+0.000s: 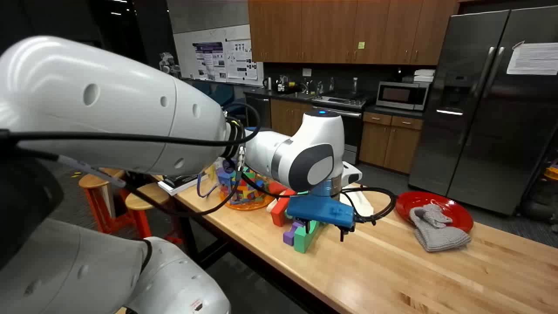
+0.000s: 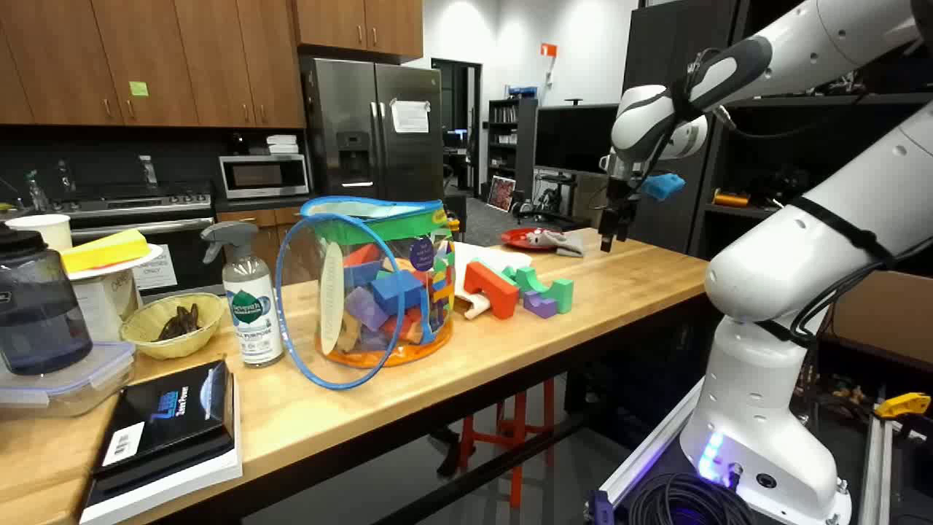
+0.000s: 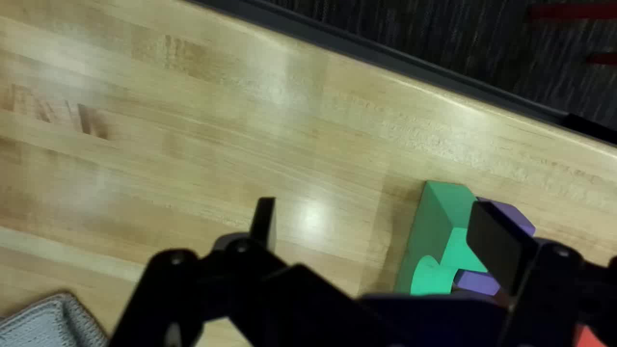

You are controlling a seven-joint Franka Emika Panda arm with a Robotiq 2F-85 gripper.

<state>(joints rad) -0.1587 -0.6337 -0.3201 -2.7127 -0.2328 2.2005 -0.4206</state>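
Hovering end effector (image 3: 377, 230): jaws spread wide apart, grasping nothing, raised over the tabletop (image 3: 193, 135); a quick straight drop could land badly, because the gap is not centred on any one piece in the wrist view.
Green block (image 3: 436, 229): nearest thing, resting right of centre in the wrist view; the finger (image 3: 501, 246) at right covers part of it in the frame, so coming down without a shift could press on its top and tip it.
Purple block (image 2: 541, 306): right of centre in an exterior view, just beside the green block; the finger hides part of the join in the wrist view, so I can't say for sure whether they touch. If so, moving one could drag its neighbour.
Red block (image 2: 501, 286): just left of those two there; wide jaws lowered here could clip it for want of room.
Tabletop edge (image 3: 385, 75): crossing the upper right of the wrist view, near the blocks; a sideways shove could send a small piece to the floor (image 3: 409, 29).
Gray cloth (image 1: 442, 240): far right in an exterior view, draped off the red plate (image 1: 405, 203); a low sweep could snag it and pull the plate along.
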